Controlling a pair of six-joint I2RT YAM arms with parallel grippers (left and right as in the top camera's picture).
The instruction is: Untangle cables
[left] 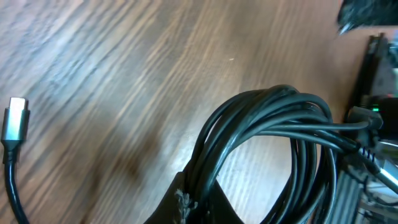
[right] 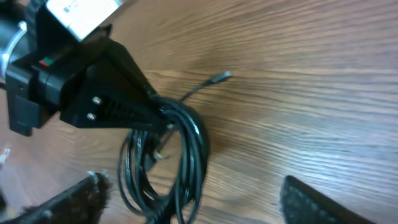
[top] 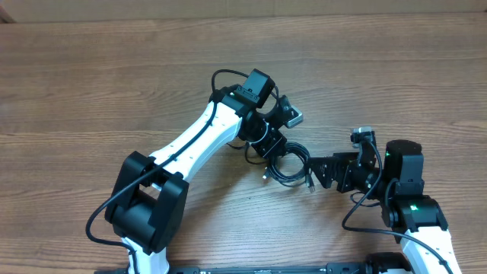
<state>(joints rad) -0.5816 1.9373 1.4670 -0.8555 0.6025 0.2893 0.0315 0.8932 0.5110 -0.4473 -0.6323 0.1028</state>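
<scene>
Wood-grain desk stretches out under both arms, and all the business is toward its near edge, a little right of the middle. That is where the cables are: thin black cords wound together into one loose oval coil, held up above the desk between the two arms.

The left gripper reaches in from the near-left side and is clamped on the coil, pinching several strands together at its rim. From the right wrist view you can see the black jaws closed right over the cords. The right gripper sits just beside the coil on the opposite side, pointed at it. Its fingers are spread wide apart and hold nothing.

What the next move turns on, I'd say, is this. From the right gripper the coil lies straight ahead and close. Its long axis seems to run from the left gripper's pinch toward the right gripper, so the nearest curve of the loop faces those spread fingers. One silver-tipped plug sticks out on a short tail beyond the coil, hanging free above the desk, nearer the left arm's side.

The right arm is plainly the one free to act. I'd guess it has to close on a single strand and draw it away from the pinch. Taking the whole bundle would only drag the knot along.
</scene>
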